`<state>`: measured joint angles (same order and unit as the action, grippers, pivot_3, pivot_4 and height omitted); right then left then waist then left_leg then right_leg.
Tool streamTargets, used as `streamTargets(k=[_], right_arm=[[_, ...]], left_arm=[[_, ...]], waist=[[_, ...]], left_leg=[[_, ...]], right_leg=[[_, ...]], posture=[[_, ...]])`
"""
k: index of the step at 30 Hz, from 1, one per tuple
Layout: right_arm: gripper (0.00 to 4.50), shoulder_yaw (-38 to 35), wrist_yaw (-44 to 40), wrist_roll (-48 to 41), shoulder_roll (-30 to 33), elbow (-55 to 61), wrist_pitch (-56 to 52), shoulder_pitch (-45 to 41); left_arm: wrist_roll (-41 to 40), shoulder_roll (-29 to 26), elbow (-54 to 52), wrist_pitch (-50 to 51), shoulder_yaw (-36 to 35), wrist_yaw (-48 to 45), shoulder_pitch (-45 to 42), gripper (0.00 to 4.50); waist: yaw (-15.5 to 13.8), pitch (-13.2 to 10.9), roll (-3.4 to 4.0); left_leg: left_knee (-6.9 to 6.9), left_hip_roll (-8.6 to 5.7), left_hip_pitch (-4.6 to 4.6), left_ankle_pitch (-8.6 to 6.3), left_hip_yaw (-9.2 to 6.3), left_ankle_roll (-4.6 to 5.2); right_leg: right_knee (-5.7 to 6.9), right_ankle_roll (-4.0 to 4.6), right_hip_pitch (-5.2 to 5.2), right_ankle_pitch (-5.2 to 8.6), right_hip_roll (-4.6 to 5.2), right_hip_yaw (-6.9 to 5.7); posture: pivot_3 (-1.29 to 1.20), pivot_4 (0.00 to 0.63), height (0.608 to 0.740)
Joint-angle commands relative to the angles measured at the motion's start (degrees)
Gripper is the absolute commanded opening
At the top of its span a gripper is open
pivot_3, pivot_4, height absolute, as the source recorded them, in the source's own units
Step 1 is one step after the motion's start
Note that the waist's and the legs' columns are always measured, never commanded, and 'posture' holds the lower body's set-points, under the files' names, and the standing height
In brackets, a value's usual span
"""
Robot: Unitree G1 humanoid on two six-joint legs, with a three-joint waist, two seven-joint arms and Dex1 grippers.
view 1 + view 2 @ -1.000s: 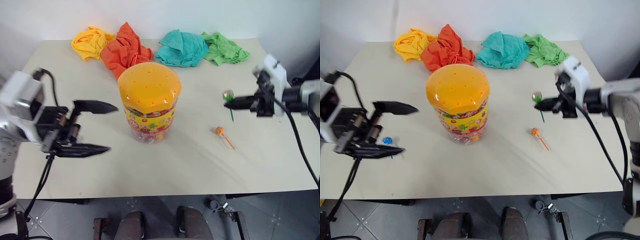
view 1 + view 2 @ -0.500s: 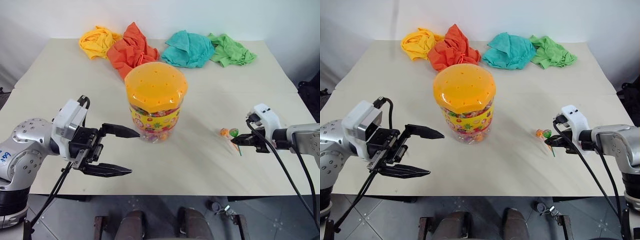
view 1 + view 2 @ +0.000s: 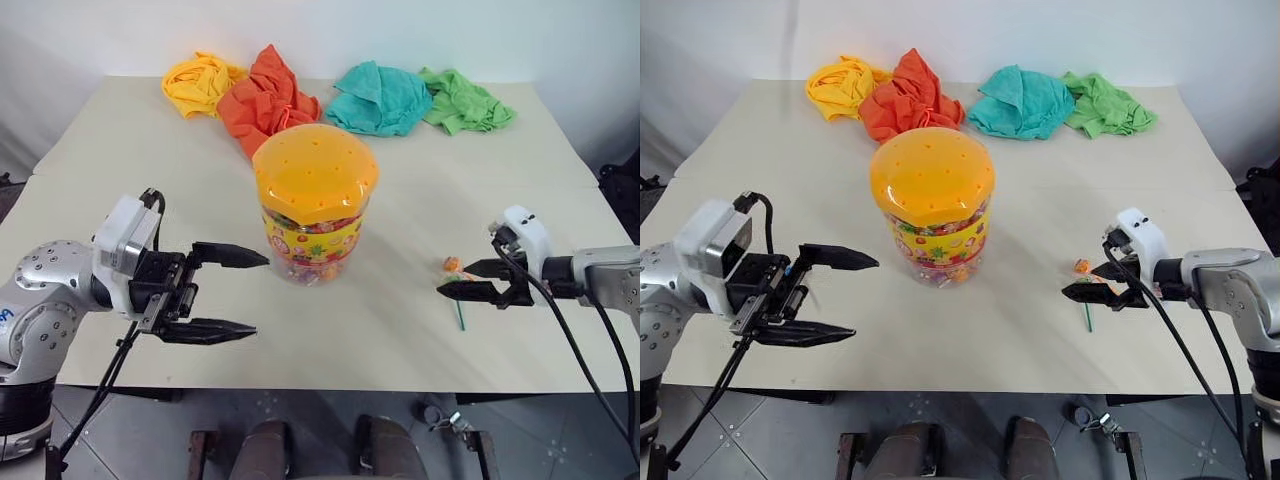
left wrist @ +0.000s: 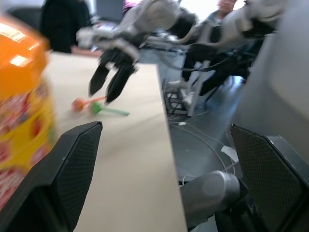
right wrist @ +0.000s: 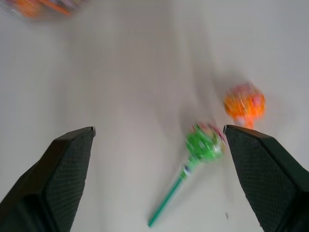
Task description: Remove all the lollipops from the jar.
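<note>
Right end effector (image 3: 1087,283) open over the green lollipop (image 5: 204,144), which lies on the bench (image 3: 400,330) just beside the orange lollipop (image 5: 244,104); left end effector (image 3: 232,292) open, near the jar (image 3: 314,200). Judgement: lift the right straight up before swinging, so the fingers don't nudge either stick

Silver-grey rounded arm shells, white boxy wrist modules, loose black cables; left gripper (image 3: 232,294) and right gripper (image 3: 452,281) with tapered black fingers.
</note>
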<state>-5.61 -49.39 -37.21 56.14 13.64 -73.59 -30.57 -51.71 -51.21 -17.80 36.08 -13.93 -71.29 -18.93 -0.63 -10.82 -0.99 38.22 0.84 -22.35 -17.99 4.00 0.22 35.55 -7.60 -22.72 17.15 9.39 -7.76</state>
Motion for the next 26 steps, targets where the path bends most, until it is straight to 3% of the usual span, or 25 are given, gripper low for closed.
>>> streamTargets(k=[1, 7, 15, 21, 26], right_arm=[[4.47, -5.52, -4.78, -3.3, 0.08, 1.54, 7.2, -2.71], [4.47, -6.74, -11.85, -2.72, -4.41, 1.39, 24.92, -1.38], [4.47, -1.77, -25.8, 6.03, -10.36, -10.06, 54.41, 4.13], [4.47, -1.75, -26.26, 8.07, -10.58, -13.82, 59.5, 4.82], [4.47, -2.73, -24.52, 8.38, -10.59, -13.64, 59.73, 7.15]], left_arm=[[0.68, 0.4, 2.88, -1.74, -4.01, 2.04, -0.22, 4.5], [1.45, -1.54, 8.81, -2.12, -6.87, -1.88, 2.2, 4.5], [9.76, -5.41, 28.34, -11.61, -13.63, -5.57, 6.15, 4.5], [12.92, -6.85, 37.75, -15.69, -16.86, -6.26, 6.94, 4.5], [14.47, -6.78, 39.7, -16.81, -17.19, -5.32, 7.05, 4.5]], waist=[[0.03, 0.0, 0.0], [0.14, 0.0, -0.01], [0.6, 0.01, -0.02], [0.76, 0.01, -0.02], [0.8, 0.01, -0.02]], left_leg=[[0.0, 0.01, 0.0, 0.0, 0.0, 0.0], [-0.02, 0.01, 0.02, 0.0, 0.01, 0.0], [-0.04, 0.01, 0.06, 0.0, 0.06, 0.0], [-0.04, 0.04, 0.07, 0.0, 0.05, 0.01], [-0.04, 0.05, 0.09, -0.01, 0.06, 0.0]], right_leg=[[0.0, 0.0, 0.0, 0.0, -0.01, -0.01], [-0.03, 0.0, 0.02, 0.0, -0.04, -0.02], [-0.03, 0.0, 0.04, 0.0, -0.05, -0.03], [-0.01, 0.0, 0.04, 0.0, -0.05, -0.04], [0.0, 0.0, 0.04, 0.0, -0.05, -0.04]], posture=[[0.0, 0.15, 0.74], [0.0, 0.15, 0.74], [0.0, 0.15, 0.74], [0.0, 0.15, 0.74], [0.0, 0.15, 0.74]])
